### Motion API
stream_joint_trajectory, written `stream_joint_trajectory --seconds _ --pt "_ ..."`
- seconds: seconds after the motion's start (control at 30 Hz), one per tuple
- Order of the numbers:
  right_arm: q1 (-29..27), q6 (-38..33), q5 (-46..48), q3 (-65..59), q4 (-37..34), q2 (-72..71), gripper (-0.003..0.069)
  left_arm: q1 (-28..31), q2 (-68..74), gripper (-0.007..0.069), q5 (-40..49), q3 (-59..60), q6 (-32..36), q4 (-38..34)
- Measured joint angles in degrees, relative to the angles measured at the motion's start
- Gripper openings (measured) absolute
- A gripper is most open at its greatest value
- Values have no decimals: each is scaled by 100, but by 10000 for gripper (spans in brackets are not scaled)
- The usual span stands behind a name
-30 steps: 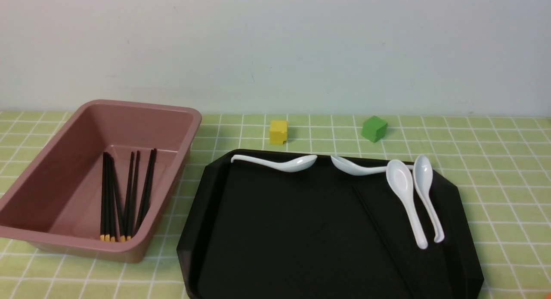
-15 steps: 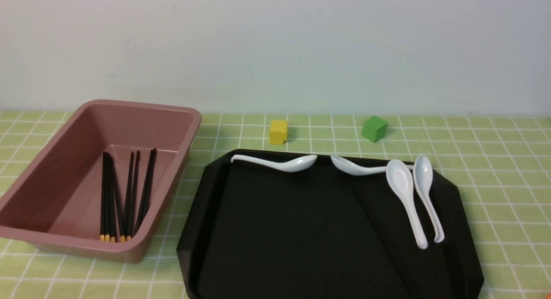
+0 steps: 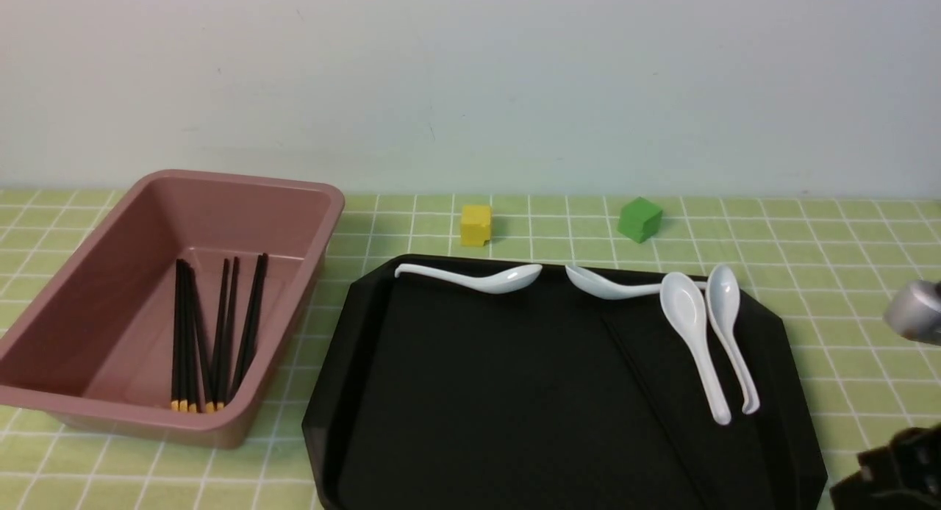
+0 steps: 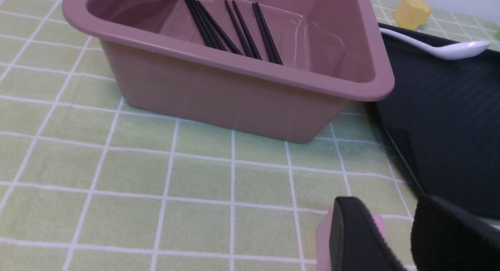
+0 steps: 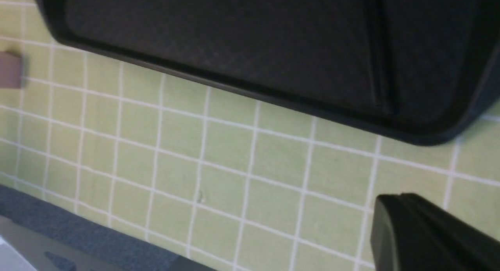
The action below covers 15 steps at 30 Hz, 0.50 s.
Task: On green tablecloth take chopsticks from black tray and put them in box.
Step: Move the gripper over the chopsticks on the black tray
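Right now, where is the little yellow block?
In the front view, the small yellow cube sits on the checked green tablecloth just behind the black plastic tray, left of the small dark green cube.

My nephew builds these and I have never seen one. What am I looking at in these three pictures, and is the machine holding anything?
It is a robot with two arms, each ending in a pincer. The wide picture looks forward from between the arms. The other two come from cameras on the wrists. On the green tablecloth stand a pink box holding black chopsticks and a black tray with four white spoons and more chopsticks, hard to count against the black. Behind are a yellow cube and a green cube. The left pincer is open and the right pincer is shut. Nothing shows in either.
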State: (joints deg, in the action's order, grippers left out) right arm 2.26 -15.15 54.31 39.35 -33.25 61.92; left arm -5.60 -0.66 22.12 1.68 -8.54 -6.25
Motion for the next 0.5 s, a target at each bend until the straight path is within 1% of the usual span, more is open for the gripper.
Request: stream_joint_trajectory --seconds 0.1,0.17,0.2,0.23,0.3,0.33,0.4,0.43,0.5 --pt "102 -266 -281 42 -190 546 12 0 0 238 0 0 0 0" --pt "290 -264 -423 159 -121 897 14 0 0 238 0 0 0 0" --pt "523 -175 -497 328 17 1175 17 0 0 238 0 0 0 0" --pt "633 -105 -545 415 146 1364 20 0 0 238 0 0 0 0" --pt "1020 210 -623 760 540 1784 31 0 0 238 0 0 0 0" --pt "1243 525 -678 986 858 2095 45 0 0 238 0 0 0 0" --pt "1500 949 -730 1284 1314 2425 72 0 0 238 0 0 0 0" --pt "1664 1280 -774 1498 1701 2659 104 0 0 238 0 0 0 0" --pt "1840 1670 -816 1758 2068 2956 150 0 0 238 0 0 0 0"
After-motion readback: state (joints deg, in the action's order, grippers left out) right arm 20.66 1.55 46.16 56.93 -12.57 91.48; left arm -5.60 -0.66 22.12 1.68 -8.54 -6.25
